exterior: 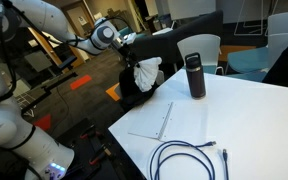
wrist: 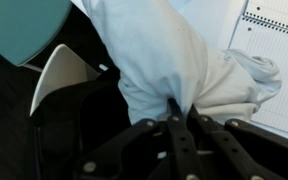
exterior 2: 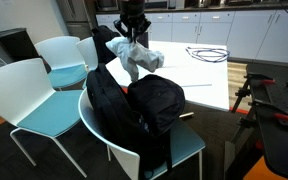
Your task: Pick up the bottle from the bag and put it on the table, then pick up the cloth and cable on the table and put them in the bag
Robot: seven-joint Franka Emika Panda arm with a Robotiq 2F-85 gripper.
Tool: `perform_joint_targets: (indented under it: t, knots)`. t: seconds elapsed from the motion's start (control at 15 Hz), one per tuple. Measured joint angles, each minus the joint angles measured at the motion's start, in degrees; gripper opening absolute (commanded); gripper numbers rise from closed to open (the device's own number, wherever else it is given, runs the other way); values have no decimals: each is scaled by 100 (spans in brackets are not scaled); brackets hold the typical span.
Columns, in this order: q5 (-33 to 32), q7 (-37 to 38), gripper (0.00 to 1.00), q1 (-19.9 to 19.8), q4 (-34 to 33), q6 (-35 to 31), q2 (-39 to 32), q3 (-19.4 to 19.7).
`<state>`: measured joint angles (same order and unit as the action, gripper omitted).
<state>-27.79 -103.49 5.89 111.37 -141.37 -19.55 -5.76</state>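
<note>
The white worktop (exterior: 254, 120) is the biggest thing here. The dark bottle (exterior: 195, 75) stands upright on it, well in from the edge, so I judge the first step done. Just beside the worktop's corner the black bag (exterior 2: 134, 105) slumps on a chair (exterior 2: 189, 142). That is why I hang over the bag rather than over the worktop. The cloth (exterior 2: 139, 58) dangles from my tool (wrist: 180, 112), whose fingers are pinched together on a bunched fold at its top. Held by that one point, it flares out to the sides in soft, creased white folds, with its lower end just above the bag in both exterior views. It looks limp and light, so I expect it to crumple wherever it lands once let go. The dark cable (exterior: 189, 158) lies in loose loops on the worktop near a spiral notebook (exterior: 154, 122), untouched, and by my reckoning it goes in after the cloth.
</note>
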Motion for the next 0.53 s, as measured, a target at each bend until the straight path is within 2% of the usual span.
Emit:
perform_joint_targets:
  t: [0.27, 0.53]
  knots:
    - [20, -561, 2, -1, 887, -72, 888, -248]
    - [6, -1279, 2, 10, 1311, -1054, 999, -363]
